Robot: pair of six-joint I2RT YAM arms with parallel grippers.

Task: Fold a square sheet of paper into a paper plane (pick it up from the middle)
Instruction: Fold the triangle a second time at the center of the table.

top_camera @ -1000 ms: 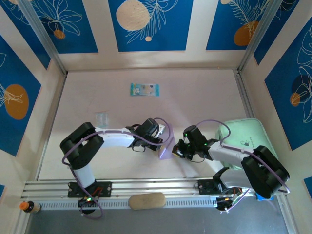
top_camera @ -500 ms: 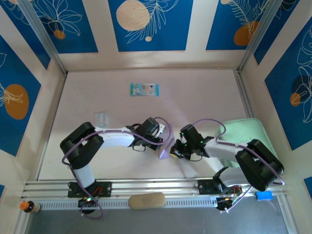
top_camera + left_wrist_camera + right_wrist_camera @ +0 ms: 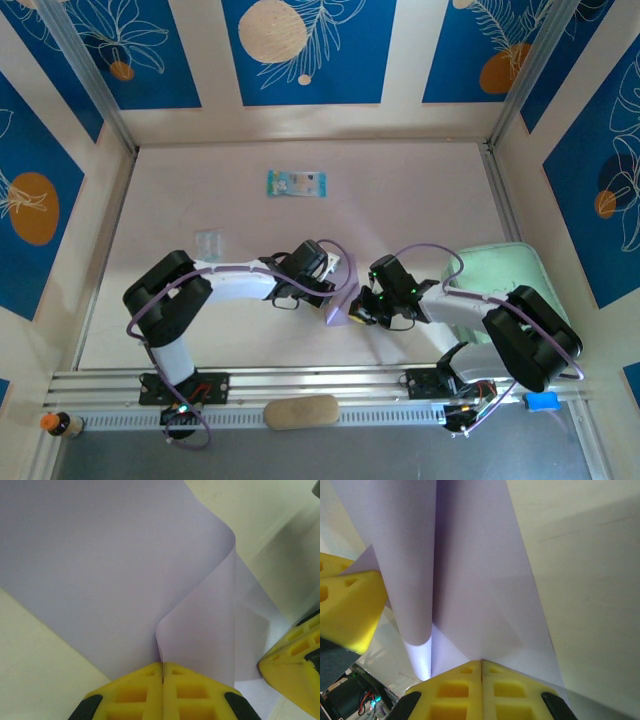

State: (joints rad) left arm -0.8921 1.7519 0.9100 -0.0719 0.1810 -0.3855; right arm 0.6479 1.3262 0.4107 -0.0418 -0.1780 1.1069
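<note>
Within 1 second the right gripper (image 3: 362,310) shifted left then settled — it presses down and the left gripper (image 3: 330,280) pinches the lilac sheet (image 3: 338,305) at lower centre, fold in progress.

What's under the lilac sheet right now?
Pale table shows around the sheet, which the left tool pinches and the right tool presses down, curled. The spot directly beneath is hidden by the sheet itself.
</note>
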